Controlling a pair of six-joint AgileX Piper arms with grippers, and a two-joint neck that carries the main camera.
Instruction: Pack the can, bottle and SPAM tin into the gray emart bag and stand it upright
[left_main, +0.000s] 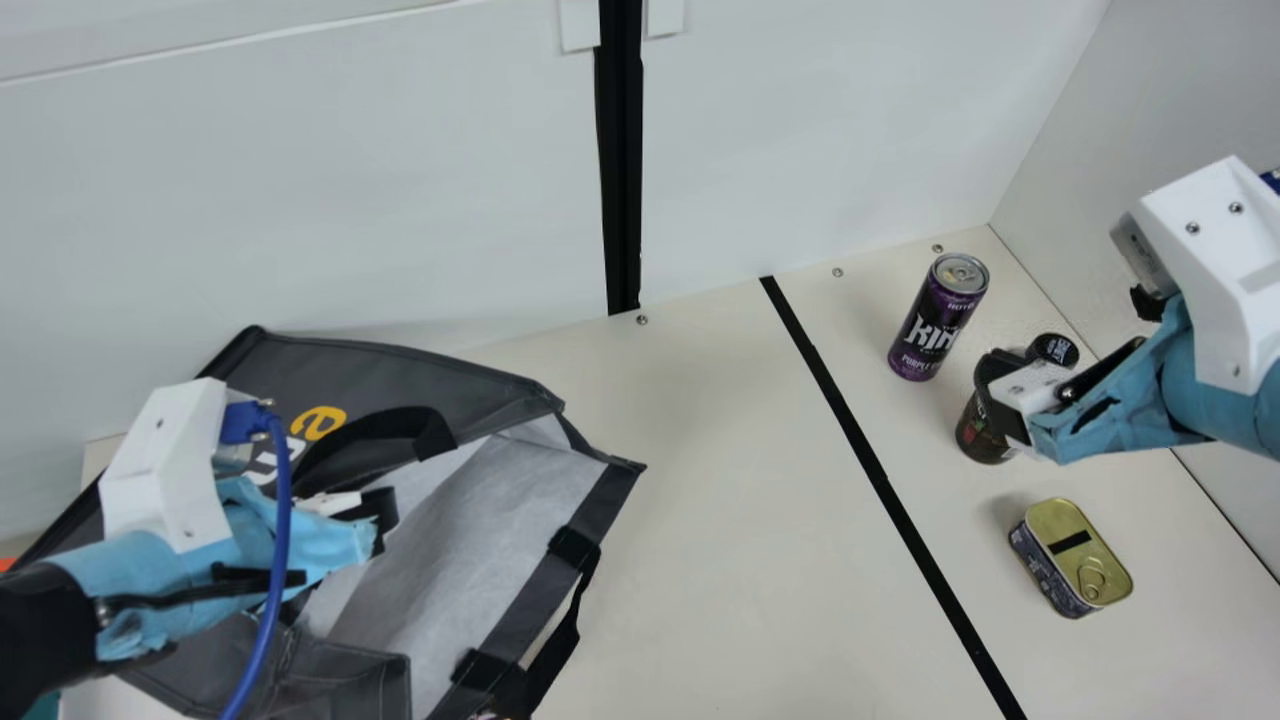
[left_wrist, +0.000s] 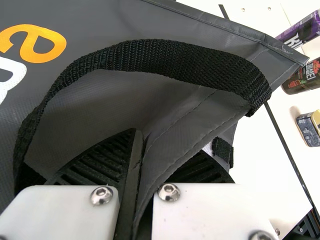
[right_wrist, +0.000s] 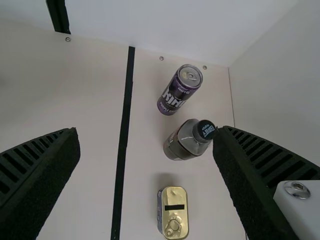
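On the left, the bag (left_main: 480, 550) lay with its mouth open, its edge clamped in the left gripper (left_main: 378, 512). On the right sat the tin (left_main: 1075, 555); past it stood the bottle (left_main: 982, 432), partly hidden by the right gripper (left_main: 1003, 388), fingers wide apart. Farthest stood the can (left_main: 937, 318).
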